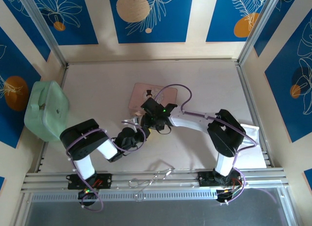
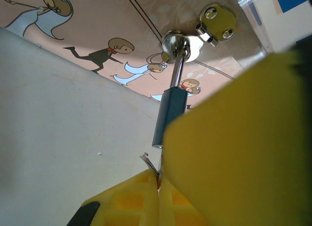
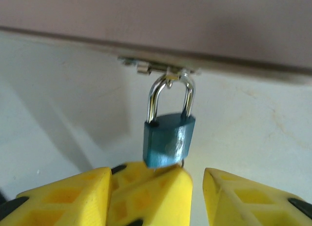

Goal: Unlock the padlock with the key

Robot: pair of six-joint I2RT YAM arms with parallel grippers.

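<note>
Cream table [image 1: 204,84], padlock [image 3: 168,140] face-on from right wrist

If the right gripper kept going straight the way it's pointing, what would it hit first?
Most likely the padlock: its blue body hangs straight ahead of the right gripper, in line with the gap between its open fingers, with the edge of the tin behind. How near is hard to judge.

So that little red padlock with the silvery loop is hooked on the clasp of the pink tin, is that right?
Not quite. The padlock is dark teal-blue, not red, as the right wrist view shows. The rest holds: its silvery loop is hooked on the clasp of the pink tin.
</note>
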